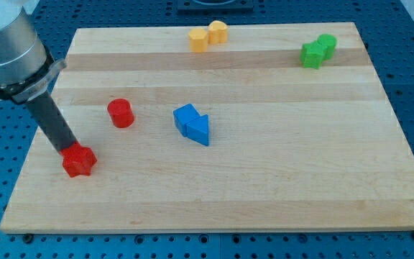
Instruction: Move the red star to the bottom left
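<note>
My tip (67, 150) touches the upper-left edge of the red star (78, 161), which lies in the lower left of the frame on the worktop (264, 187). My end effector is a bare rod, so it grasps nothing; it only presses. The star already sits close to the bottom-left corner. I judge a short, slow push down and leftward is what remains, kept centred so the star doesn't spin away, and stopped before the edge. The red cylinder (121, 113) stands apart, above.

Red star (78, 161), flat (board's lower left)
</note>
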Robot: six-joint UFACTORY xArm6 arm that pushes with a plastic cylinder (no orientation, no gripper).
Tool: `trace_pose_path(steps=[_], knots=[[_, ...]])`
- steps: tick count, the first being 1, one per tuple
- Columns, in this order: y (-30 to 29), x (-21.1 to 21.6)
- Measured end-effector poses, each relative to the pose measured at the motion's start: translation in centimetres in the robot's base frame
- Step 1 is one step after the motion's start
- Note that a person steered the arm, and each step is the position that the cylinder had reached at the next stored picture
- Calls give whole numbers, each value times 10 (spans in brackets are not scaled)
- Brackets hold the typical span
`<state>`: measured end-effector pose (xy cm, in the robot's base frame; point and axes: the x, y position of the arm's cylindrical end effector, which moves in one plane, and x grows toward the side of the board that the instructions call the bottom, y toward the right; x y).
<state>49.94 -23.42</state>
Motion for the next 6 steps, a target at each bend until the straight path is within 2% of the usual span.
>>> trace_pose_path(steps=[1, 2, 4, 5, 6], knots=[[4, -43], [25, -42], [29, 17], [29, 37], [29, 38]])
